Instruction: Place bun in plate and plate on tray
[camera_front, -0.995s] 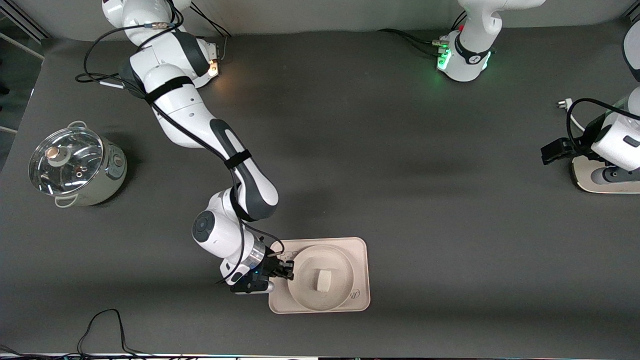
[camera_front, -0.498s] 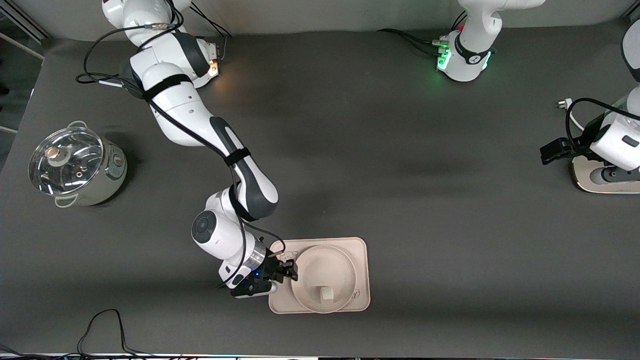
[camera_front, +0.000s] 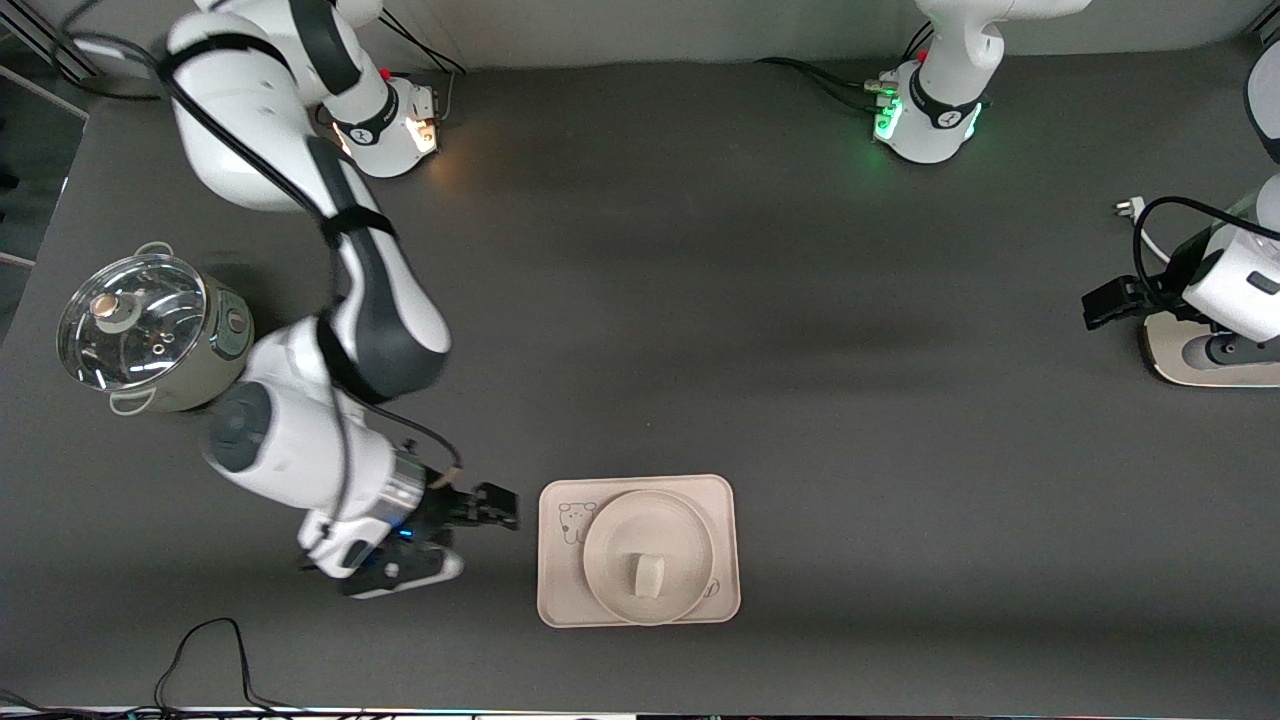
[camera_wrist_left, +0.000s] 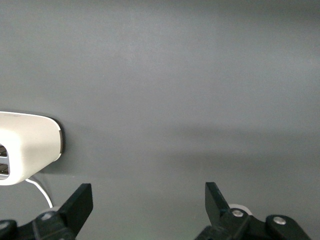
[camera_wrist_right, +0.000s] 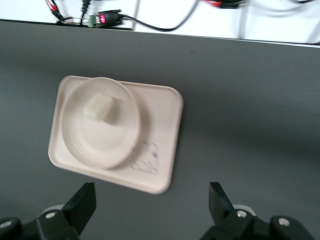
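The bun (camera_front: 647, 576) lies in the round plate (camera_front: 610, 525), which sits flat on the rectangular tray (camera_front: 722, 500) near the table's front edge. My right gripper (camera_front: 495, 506) is open and empty, apart from the tray, over bare table toward the right arm's end. The right wrist view shows the tray (camera_wrist_right: 162, 125), the plate (camera_wrist_right: 85, 145) and the bun (camera_wrist_right: 100, 107) out ahead of the open right gripper (camera_wrist_right: 150, 205). My left gripper (camera_front: 1096, 304) waits at the left arm's end of the table; in the left wrist view it (camera_wrist_left: 148, 200) is open over bare table.
A cream-white pot with a glass lid (camera_front: 150, 330) stands at the right arm's end of the table. A white flat device (camera_front: 1210, 362) lies under the left arm and shows in the left wrist view (camera_wrist_left: 25, 150). A black cable (camera_front: 210, 645) loops at the front edge.
My right gripper has left the plate's rim and drawn back toward the right arm's end. The plate, tilted before, now lies flat on the tray with the bun in it.
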